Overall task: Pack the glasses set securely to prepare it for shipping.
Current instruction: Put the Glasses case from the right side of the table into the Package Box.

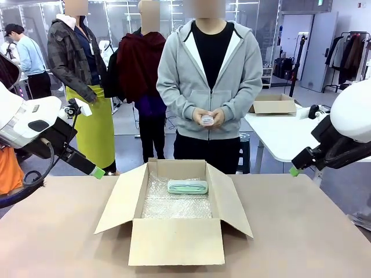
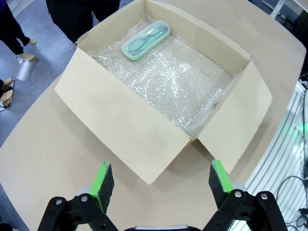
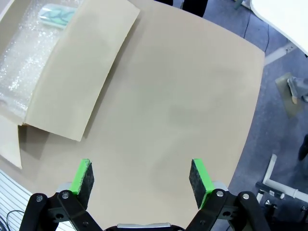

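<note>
My left claw [image 2: 160, 180] hangs with its green pads wide apart, gripping nothing, above the tan table [image 2: 57, 159], just off a near corner of the open cardboard box [image 2: 120, 125]. My right claw [image 3: 140, 175] is likewise spread and empty over bare tabletop, beside the box's folded-out flap [image 3: 82, 67]. The mint green case [image 2: 146, 40] is smooth, slim and oblong with rounded ends. It lies flat on the crinkled clear bubble wrap [image 2: 178, 86] lining the box floor, close to the far wall, its long axis running along that wall, left to right in the front view. At the far side, the person's hands [image 1: 219, 116] hold a small pale case [image 1: 207, 120]; I cannot tell its colour
</note>
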Available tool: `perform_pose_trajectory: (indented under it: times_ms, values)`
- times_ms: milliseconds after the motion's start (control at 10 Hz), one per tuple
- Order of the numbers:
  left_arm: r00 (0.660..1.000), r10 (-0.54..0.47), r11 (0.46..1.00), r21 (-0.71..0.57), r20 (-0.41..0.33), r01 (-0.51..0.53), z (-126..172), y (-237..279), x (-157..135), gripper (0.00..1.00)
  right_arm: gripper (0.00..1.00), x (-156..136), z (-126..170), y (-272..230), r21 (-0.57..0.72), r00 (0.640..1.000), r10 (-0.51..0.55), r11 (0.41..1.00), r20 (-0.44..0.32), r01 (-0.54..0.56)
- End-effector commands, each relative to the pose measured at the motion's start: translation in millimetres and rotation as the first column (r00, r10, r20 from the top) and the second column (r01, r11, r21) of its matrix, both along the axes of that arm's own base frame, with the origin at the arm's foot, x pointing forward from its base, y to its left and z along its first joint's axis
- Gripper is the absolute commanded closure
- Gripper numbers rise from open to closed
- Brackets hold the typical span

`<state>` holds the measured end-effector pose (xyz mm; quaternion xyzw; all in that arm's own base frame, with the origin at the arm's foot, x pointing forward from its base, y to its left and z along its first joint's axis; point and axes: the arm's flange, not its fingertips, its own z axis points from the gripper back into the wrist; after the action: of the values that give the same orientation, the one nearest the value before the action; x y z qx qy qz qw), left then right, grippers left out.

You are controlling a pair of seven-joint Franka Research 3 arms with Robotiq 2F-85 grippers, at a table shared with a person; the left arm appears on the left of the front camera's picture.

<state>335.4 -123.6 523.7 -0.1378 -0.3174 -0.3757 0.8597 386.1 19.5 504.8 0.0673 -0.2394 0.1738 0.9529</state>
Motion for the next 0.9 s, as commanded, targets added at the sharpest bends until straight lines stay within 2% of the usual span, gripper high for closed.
perform_pose_trajectory:
  times_ms: [0, 800]
  values:
    - [1.000, -0.008, 1.000, -0.010, -0.001, 0.008, 0.3, 1.9, -0.6, 0.00, 0.00, -2.1, 2.0, 0.4, 0.001, 1.000, -0.012, 1.000, -0.009, 0.012]
    - [1.000, -0.008, 1.000, -0.010, -0.001, 0.008, 0.3, 1.9, -0.6, 0.00, 0.00, -2.1, 2.0, 0.4, 0.001, 1.000, -0.012, 1.000, -0.009, 0.012]
